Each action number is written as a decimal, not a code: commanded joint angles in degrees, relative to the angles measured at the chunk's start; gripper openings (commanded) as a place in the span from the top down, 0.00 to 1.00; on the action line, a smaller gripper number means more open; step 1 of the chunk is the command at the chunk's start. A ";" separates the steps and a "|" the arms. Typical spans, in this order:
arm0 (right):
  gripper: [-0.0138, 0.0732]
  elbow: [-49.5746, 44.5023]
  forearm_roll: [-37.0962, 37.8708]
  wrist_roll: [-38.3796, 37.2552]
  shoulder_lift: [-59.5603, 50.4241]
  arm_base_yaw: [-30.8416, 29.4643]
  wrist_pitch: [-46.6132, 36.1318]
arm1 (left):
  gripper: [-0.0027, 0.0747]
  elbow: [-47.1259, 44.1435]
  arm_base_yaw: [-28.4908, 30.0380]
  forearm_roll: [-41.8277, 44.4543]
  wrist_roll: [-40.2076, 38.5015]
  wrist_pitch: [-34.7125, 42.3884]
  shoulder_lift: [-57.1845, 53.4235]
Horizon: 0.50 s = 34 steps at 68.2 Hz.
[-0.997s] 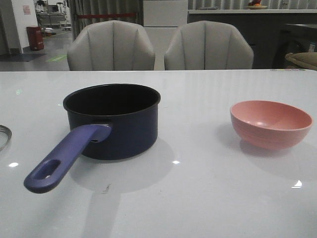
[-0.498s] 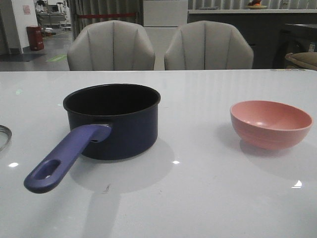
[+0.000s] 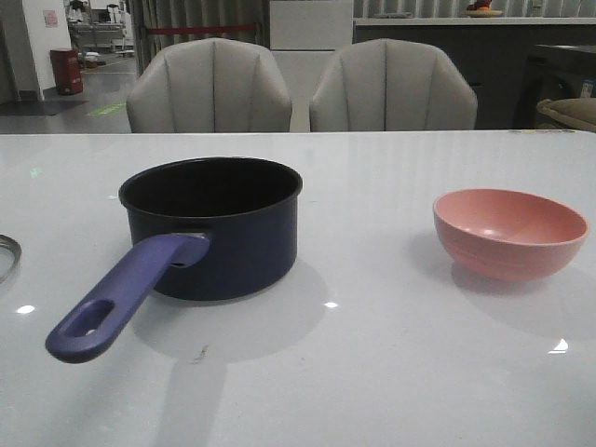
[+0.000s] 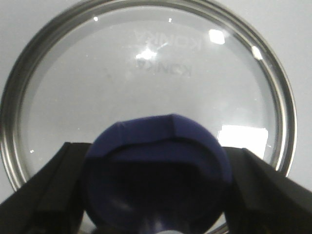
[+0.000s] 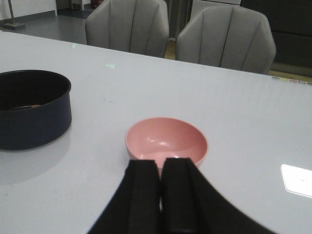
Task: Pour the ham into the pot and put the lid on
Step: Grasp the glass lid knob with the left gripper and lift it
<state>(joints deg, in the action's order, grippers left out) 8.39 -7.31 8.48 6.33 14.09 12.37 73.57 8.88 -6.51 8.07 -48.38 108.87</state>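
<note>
While the pot [image 3: 212,226] stands on the white table [image 3: 391,372] left of centre in the front view, its long blue-purple handle [image 3: 121,296] reaches toward the camera and to the left, the slot hole near its end. The pot is uncovered, its black inside open to view; from the right wrist view a small orange-pink fleck shows low inside it [image 5: 34,106], most likely the ham, though it is too small to say more. The pink bowl [image 3: 509,233] sits upright well apart from the pot, on the right side of the table, and its inside looks bare. The lid [image 4: 146,87] lies flat on the table at the far left (only a sliver of its steel rim [image 3: 6,253] shows at the edge of the front view). In the left wrist view the left hand [image 4: 155,195] hangs straight over the lid, its two dark fingers [image 4: 46,190] spread to either side of the blue-purple knob [image 4: 156,170]; whether they touch the knob cannot be told. The right hand [image 5: 161,195] hovers on the near side of the pink bowl with its fingers [image 5: 144,195] pressed together, gripping nothing. Two pale chairs [image 3: 209,86] stand behind the table's far edge.
</note>
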 commanded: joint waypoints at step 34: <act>0.66 1.58 -0.15 0.61 0.47 0.08 -4.95 | 0.58 1.63 -0.13 -0.42 -0.26 1.29 -3.48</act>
<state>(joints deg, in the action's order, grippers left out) 8.39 -7.31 8.48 6.33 14.09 12.37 73.57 8.88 -6.51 8.07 -48.27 108.87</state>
